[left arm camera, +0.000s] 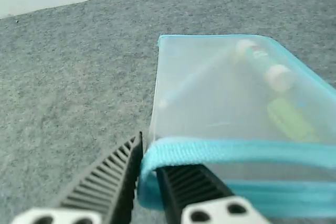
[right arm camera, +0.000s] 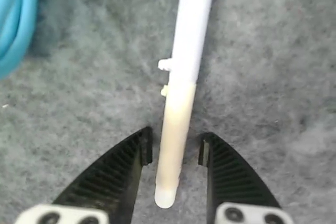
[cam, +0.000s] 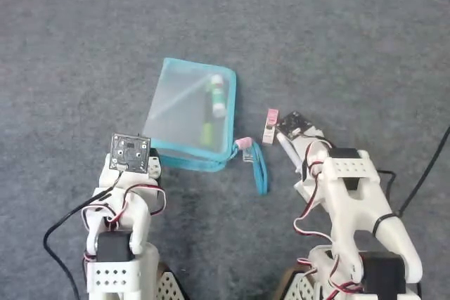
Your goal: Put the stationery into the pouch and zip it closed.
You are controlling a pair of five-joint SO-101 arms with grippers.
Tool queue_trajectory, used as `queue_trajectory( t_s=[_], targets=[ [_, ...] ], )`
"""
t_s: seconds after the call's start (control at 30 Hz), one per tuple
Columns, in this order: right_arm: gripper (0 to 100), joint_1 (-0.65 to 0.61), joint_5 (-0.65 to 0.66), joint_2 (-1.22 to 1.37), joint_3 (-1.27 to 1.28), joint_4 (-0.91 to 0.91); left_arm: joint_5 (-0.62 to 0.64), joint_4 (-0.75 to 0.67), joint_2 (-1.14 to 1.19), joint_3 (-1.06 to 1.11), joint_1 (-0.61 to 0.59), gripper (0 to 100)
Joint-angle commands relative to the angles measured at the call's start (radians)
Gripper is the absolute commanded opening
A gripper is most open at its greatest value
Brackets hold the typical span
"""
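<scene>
- L pincer (left arm camera: pixel 148 177) clamping pouch (left arm camera: pixel 210 98) rim nr corner; thin bite, prob. slipping off under load.
- R pincer (right arm camera: pixel 175 148) sitting apart, straddling pen (right arm camera: pixel 185 77) on desk (right arm camera: pixel 273 51), pouch's 3 o'clock; barrel risking rolling out on closing.

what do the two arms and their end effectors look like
The left arm and right arm are white plastic with black motors and looped red and white wires. The left end effector and right end effector are black and ribbed.
</scene>
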Motion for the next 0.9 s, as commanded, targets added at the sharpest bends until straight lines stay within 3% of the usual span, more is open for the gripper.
queue_trajectory(
  t_s=[0.0, 0.3, 0.73, 0.87],
  targets=[
    [15.5, 0.008, -0.041, 0.015, 0.025, -0.028, 0.018, -0.034, -0.009, -0.013, -0.002, 1],
    [16.0, 0.056, -0.040, 0.013, 0.017, 0.002, 0.018, -0.034, -0.009, -0.013, -0.002, 1],
    [16.2, 0.059, 0.060, 0.012, 0.003, 0.120, 0.018, -0.035, -0.009, -0.013, -0.002, 1],
    [21.7, 0.062, 0.060, 0.013, 0.003, 0.128, 0.018, -0.035, -0.009, -0.013, -0.002, 1]
  ],
)
